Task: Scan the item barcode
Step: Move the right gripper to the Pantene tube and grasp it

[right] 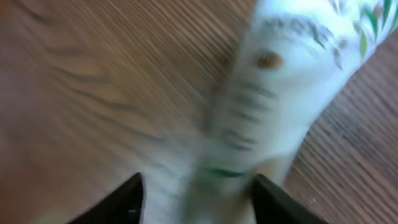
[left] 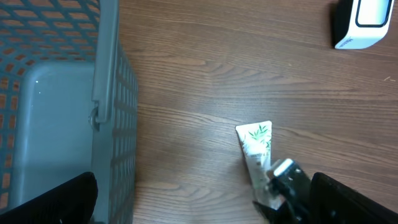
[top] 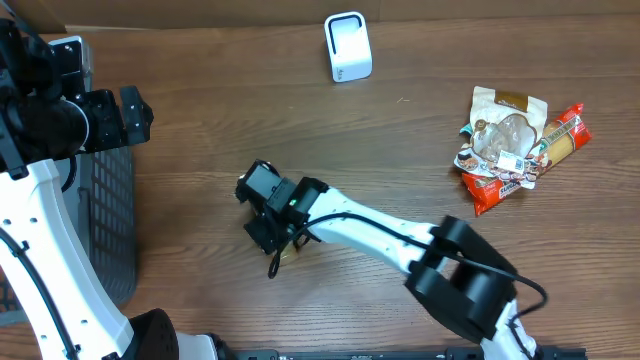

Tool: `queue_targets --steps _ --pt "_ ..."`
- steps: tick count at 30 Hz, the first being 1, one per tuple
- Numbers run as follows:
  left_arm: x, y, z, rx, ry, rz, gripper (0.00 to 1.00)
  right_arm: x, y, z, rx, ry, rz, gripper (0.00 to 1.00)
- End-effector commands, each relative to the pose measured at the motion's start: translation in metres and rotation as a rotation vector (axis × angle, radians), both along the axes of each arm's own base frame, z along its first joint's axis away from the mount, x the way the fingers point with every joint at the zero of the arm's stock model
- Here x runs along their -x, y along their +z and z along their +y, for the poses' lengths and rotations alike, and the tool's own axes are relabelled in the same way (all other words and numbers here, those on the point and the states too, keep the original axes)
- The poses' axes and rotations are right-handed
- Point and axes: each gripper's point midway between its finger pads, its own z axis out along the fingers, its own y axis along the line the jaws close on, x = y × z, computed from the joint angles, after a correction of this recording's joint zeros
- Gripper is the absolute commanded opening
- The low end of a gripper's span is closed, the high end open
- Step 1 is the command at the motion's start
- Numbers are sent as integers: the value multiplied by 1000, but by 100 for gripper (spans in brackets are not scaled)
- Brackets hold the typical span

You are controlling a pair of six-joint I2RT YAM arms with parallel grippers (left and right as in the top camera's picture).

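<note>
Right wrist view: blurred, but showed the right end effector (right: 202, 196) with dark fingertips (right: 127, 199) spread either side of a white squeeze tube printed with green leaves (right: 280, 74). Could not tell whether pinching the tube or merely straddling it. Found that tube lying flat near the middle of the brown wood-grain tabletop (top: 400, 130), crimped end clear of the fingers, other end hidden under them in the left wrist view. Traced a white arm back from there to the lower right. Saw the left end effector (top: 133, 112) spread wide at the far left, above a grey plastic mesh basket (top: 105, 220). Noted a small white box-shaped scanner (top: 348, 47) upright at the far edge, well apart from the tube. Noted a heap of red and brown snack packets (top: 520, 145) at the right, also well apart.
</note>
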Motion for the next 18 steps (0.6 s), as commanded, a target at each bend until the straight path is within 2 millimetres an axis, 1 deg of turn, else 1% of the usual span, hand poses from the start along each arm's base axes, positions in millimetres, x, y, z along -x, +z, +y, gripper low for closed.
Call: queue_targets --steps 1,3,4,5,6,7,10,13,14,16,18 --pt "1 2 1 -13 -16 -6 99 -4 -12 -5 30 -18 -2 45" --pt "1 2 1 -14 -16 -6 100 -6 -12 -6 28 -22 -3 40" --pt "1 2 1 -14 -16 -6 100 -6 -12 -6 28 -29 -1 36" --pt "1 2 1 -14 -16 -6 99 -8 -12 -7 31 -45 0 34" --pt "1 2 1 -13 -16 -6 99 -9 -13 -9 35 -54 2 29" --pt "1 2 1 -14 -16 -6 100 -10 -13 -10 35 -55 2 27" --pt "1 2 1 -13 -16 -6 100 -13 -12 -14 39 -87 18 4" --pt "1 2 1 -13 -16 -6 100 -14 1 -16 28 -90 46 4" --pt "1 2 1 -14 -16 -6 99 -15 15 -18 9 -94 65 4" --pt "1 2 1 -14 -16 -6 99 -19 36 -23 -21 -106 80 4" --pt "1 2 1 -13 -16 -6 99 -28 56 -32 -45 -132 72 4"
